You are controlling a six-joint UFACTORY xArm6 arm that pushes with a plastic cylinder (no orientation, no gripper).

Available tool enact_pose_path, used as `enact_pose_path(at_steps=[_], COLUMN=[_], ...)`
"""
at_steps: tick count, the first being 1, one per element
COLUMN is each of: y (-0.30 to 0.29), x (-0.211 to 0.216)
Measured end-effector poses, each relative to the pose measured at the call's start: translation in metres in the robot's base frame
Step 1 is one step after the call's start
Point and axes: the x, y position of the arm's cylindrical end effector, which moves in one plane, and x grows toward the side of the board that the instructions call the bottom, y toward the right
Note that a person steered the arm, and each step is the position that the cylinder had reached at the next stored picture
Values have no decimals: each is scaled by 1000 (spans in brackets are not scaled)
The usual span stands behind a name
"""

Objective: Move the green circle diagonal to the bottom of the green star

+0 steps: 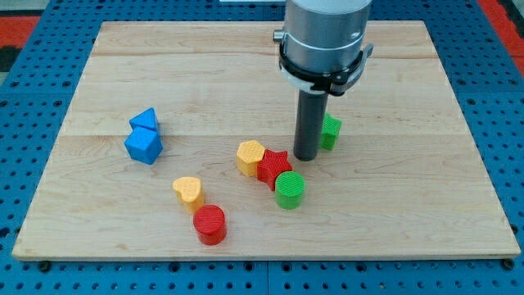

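Wooden table (409, 74) lying pale and wide, resting on a blue perforated base (499, 123) seen along the view's left, right and bottom. Much bare wood along the view's top and down the whole right side; less room in the middle, where blocks crowd. My tip (306, 156) planted near the table's middle, touching or just beside the green star (331, 131), which peeps out from behind the rod on its right, only its left part hidden. No hand on this arm, only the dark rod under a grey collar, so nothing to part or close. Green circle (289, 189) standing upright below and slightly left of the tip, a short ribbed cylinder with a flat round top, bright green; pressed against the red star (274, 167) at its upper left, well in from the bottom edge. Yellow block (250, 156), shape unclear, touching the red star's left side. Yellow heart (188, 192) and red circle (210, 224) toward the bottom left, near each other. Two blue blocks (144, 138) huddled together at the left, well apart from the rest, with open wood around them.
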Motion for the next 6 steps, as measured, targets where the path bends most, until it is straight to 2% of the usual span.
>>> enact_pose_path(at_steps=[1,2,3,4,5,6], y=[30,38,-7,-61,-21,7], x=[22,75,114,77,44,31])
